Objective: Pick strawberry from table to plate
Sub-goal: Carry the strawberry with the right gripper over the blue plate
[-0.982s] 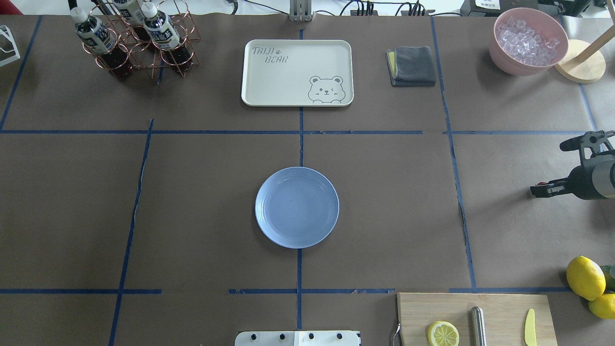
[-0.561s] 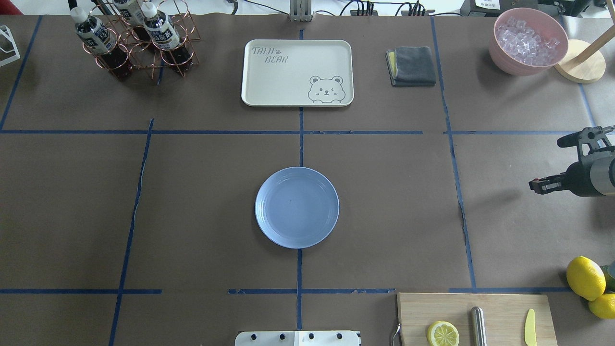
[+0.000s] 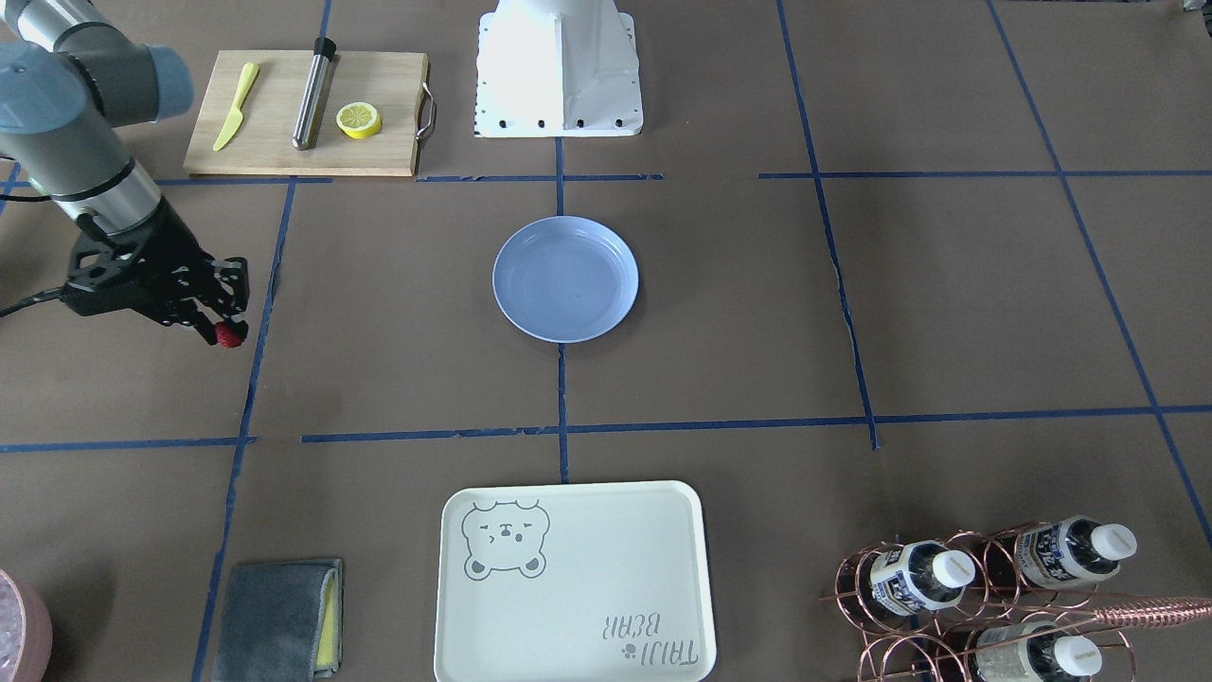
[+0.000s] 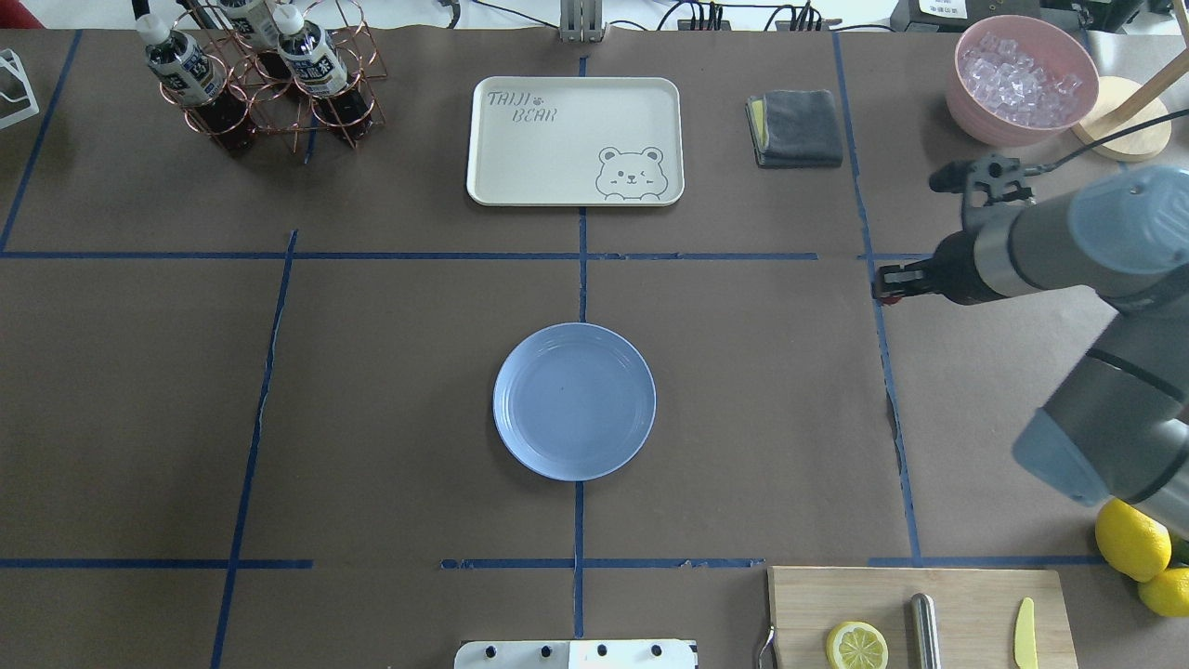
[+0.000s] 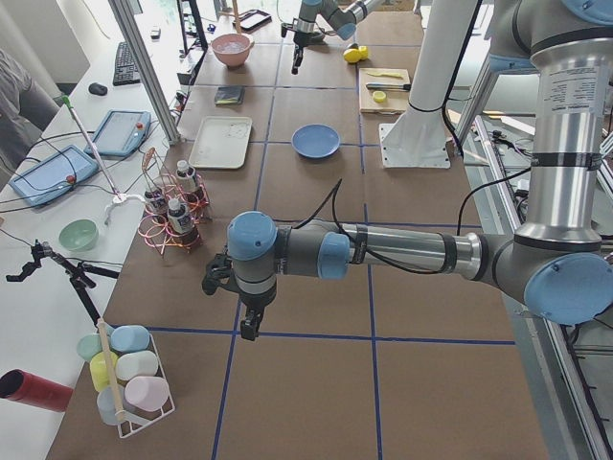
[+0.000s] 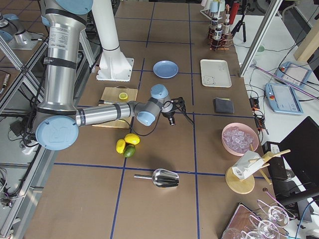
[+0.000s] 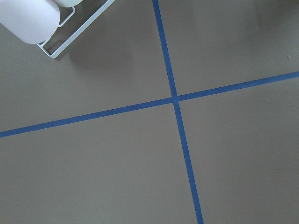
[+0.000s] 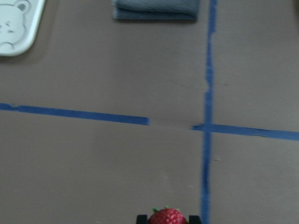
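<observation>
My right gripper (image 4: 884,286) is shut on the small red strawberry (image 3: 227,333), held above the brown table (image 4: 390,390) over a blue tape line, to the right of the plate. In the right wrist view the strawberry (image 8: 167,217) sits between the two dark fingertips at the bottom edge. The round pale-blue plate (image 4: 574,401) lies empty at the table's middle, also seen as the plate (image 3: 565,278) from the front. My left gripper (image 5: 247,324) hangs over the table's far left end, beyond the bottle rack; whether it is open or shut I cannot tell.
A cream bear tray (image 4: 574,139) and a folded grey cloth (image 4: 797,127) lie at the back. A pink bowl of ice (image 4: 1020,79) stands back right. A cutting board (image 4: 920,615) with a lemon half (image 4: 855,644) is front right, whole lemons (image 4: 1131,539) beside it. A bottle rack (image 4: 269,74) stands back left.
My right arm has swung in from the right edge, leftward and toward the back, carrying the strawberry to the blue tape line right of the plate.
</observation>
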